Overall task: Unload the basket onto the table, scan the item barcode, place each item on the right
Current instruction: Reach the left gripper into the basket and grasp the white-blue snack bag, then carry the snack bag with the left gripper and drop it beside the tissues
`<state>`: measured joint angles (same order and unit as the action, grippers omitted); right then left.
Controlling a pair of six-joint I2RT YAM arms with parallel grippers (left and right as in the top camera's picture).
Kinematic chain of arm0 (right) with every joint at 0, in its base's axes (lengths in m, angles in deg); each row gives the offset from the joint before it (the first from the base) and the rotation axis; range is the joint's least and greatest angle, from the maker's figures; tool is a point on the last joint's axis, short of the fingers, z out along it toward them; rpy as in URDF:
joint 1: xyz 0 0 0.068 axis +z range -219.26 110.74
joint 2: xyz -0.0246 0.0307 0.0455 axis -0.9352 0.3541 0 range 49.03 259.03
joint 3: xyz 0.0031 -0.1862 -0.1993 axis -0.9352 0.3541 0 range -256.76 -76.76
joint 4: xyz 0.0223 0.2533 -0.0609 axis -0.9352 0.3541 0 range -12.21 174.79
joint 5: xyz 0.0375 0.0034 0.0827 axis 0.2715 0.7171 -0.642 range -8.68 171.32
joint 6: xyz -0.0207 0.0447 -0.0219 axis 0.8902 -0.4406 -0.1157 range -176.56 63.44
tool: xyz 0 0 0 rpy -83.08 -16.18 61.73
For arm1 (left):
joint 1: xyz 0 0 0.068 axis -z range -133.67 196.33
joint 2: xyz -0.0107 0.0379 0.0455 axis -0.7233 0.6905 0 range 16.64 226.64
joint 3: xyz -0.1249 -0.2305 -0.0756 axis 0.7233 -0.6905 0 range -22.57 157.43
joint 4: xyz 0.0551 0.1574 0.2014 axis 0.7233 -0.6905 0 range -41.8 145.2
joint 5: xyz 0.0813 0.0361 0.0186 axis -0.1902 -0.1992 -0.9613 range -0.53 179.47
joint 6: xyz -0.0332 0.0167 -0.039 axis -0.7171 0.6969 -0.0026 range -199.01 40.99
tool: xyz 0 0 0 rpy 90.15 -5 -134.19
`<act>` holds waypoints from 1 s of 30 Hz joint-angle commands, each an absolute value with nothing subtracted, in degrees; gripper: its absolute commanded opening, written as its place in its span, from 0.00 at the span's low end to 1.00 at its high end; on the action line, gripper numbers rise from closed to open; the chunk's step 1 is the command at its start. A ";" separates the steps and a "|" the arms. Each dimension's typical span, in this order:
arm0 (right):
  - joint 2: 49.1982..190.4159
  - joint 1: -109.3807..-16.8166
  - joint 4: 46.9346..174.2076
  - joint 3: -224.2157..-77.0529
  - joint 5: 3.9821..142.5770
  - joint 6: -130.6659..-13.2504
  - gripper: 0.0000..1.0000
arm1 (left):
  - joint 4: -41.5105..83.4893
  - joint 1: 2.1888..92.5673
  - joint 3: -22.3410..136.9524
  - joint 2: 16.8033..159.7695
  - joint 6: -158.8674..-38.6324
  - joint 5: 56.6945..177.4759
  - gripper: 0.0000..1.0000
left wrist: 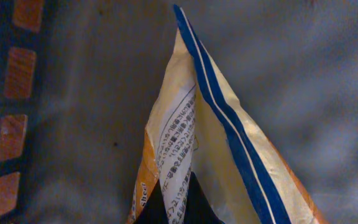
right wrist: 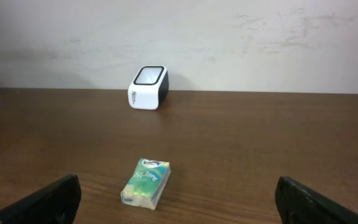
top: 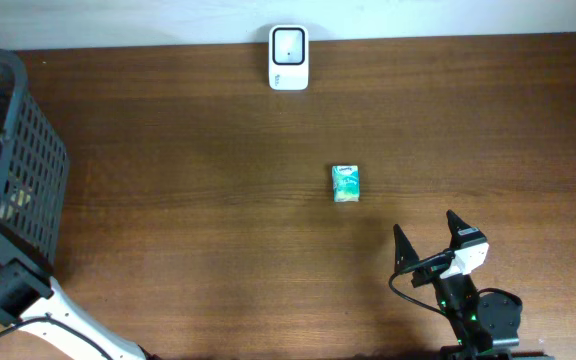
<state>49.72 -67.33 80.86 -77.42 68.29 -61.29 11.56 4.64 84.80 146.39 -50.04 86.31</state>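
— Wrapper fills our left wrist view: a cream bag (left wrist: 185,124) with a blue stripe and an orange edge. We cannot read its small print, nor tell whether a barcode sits in it.
— And our left pincer (left wrist: 178,211)?
— Closed on a fold of that bag. Only its dark tips show, cut off at the bottom edge.
— From overhead?
— The dark mesh basket (top: 28,150) at the left of the bench (top: 188,200) hides pincer and bag alike; we see only part of the arm beside it.
— Our right pincer (top: 425,224)?
— Spread wide, holding nothing, near the front right. A small green tissue pack (top: 345,183) lies flat mid-bench, between it and the white scanner (top: 288,58) at the far edge, apart from both.
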 commanded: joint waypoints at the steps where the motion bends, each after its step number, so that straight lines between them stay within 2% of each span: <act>1: 49.39 -67.02 81.05 -77.07 68.00 -61.47 0.99 | 8.74 5.86 95.40 145.78 -59.92 86.73 0.00; 8: 49.39 -67.02 81.05 -77.07 68.00 -61.47 0.99 | 0.52 7.37 111.80 138.52 -70.17 86.73 0.00; 13: 49.39 -67.02 81.05 -77.07 68.00 -61.47 0.99 | 0.17 11.50 113.87 128.51 -74.52 87.21 0.00; 19: 49.39 -67.02 81.05 -77.07 68.00 -61.47 0.99 | -9.45 24.88 113.87 119.60 -76.03 87.14 0.00; 24: 49.39 -67.02 81.05 -77.07 68.00 -61.47 0.99 | -18.06 39.35 111.69 120.75 -79.59 87.14 0.00; 30: 49.39 -67.02 81.05 -77.07 68.00 -61.47 0.99 | -19.48 50.43 100.52 121.91 -86.13 87.16 0.00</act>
<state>49.72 -67.33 80.83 -77.45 68.31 -61.29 -19.17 46.12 106.88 121.30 -80.31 87.36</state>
